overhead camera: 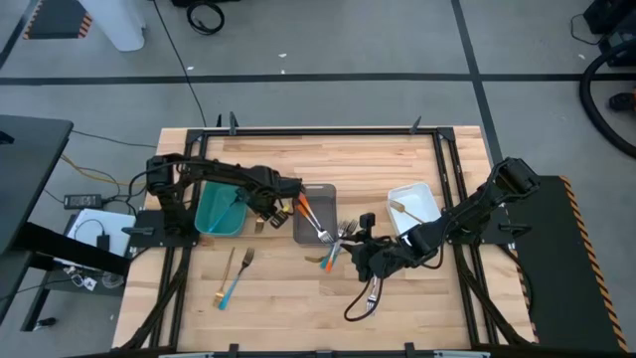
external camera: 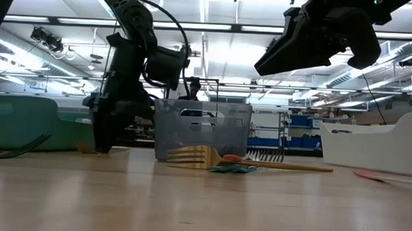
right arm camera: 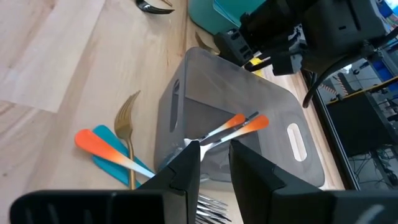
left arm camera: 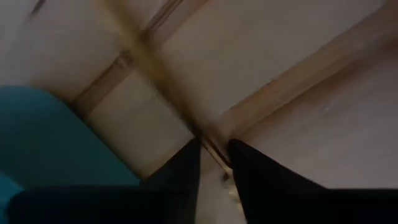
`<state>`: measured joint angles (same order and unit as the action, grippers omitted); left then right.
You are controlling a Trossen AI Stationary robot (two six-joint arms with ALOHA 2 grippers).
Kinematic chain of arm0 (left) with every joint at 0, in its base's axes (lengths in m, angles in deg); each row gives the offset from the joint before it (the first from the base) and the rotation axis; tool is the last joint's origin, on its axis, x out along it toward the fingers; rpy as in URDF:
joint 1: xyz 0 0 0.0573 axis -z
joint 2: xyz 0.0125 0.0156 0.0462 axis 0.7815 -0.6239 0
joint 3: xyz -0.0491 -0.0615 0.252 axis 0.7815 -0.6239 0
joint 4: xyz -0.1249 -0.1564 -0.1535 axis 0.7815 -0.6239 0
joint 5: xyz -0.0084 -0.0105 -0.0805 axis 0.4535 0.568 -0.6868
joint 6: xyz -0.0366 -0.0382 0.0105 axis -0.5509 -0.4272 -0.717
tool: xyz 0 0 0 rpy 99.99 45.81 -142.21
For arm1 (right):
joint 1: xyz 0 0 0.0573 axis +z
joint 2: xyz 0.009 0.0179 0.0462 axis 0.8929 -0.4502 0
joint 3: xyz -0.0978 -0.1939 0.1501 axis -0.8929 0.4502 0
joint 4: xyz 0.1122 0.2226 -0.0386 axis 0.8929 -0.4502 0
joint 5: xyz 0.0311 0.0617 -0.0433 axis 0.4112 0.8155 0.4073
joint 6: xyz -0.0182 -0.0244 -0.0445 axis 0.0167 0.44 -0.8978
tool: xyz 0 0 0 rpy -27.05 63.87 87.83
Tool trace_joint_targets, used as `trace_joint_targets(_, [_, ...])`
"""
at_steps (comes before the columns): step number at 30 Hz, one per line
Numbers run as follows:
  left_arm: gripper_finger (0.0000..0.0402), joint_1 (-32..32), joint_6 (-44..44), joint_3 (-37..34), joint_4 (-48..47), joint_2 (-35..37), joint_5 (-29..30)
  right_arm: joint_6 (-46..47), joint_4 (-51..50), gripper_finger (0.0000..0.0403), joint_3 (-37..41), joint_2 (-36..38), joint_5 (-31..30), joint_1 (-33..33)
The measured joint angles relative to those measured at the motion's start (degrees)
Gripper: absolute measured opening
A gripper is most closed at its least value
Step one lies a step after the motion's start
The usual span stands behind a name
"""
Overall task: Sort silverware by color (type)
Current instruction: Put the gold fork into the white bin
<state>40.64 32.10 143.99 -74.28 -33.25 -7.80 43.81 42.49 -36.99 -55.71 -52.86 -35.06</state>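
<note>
**Left arm reaching down beside the grey tray, right arm hovering over the loose pile**

Taking the grey tray [overhead camera: 314, 212] at mid-table as the landmark and reading from its left: a gold fork and a blue-handled fork [overhead camera: 234, 280] are lying together on the wood, well to the tray's left and nearer the table's front edge. The teal tray [overhead camera: 221, 210] is sitting just left of the grey one. The left gripper [overhead camera: 266, 213] is working down at the table surface in the gap between these two trays; its fingers [left arm camera: 180, 171] are showing a narrow slit between them, and whether they are pinching anything cannot be told.

Inside the grey tray, two orange-handled forks [right arm camera: 239, 126] are resting, leaning across it. Just off the tray's right front corner a small loose pile is lying on the wood: an orange-handled utensil [right arm camera: 102, 149], a blue-handled one [right arm camera: 115, 168] and a gold fork [right arm camera: 126, 118], crossing one another. The right gripper [overhead camera: 366, 246] is hanging above this pile, fingers slightly parted and holding nothing. Further right, the white tray [overhead camera: 415, 207] is holding a single gold piece.

The sort appears partly done, with orange gathering in the grey tray. The step in hand looks like the left gripper picking up a gold utensil between the trays; the next move at the pile probably calls for separating one handle from its crossed neighbours and closing on it alone.
</note>
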Motion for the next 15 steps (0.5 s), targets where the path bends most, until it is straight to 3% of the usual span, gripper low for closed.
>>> trace_joint_targets(6, [0.0019,0.2,-0.3,0.0,0.5,0.0,0.7,0.0,0.0,0.0092,0.0,0.0,0.0,0.0])
trace_joint_targets(15, [0.0018,0.2,-1.8,0.0,0.5,0.7,1.8,0.0,0.0,0.0092,0.0,0.0,0.0,0.0])
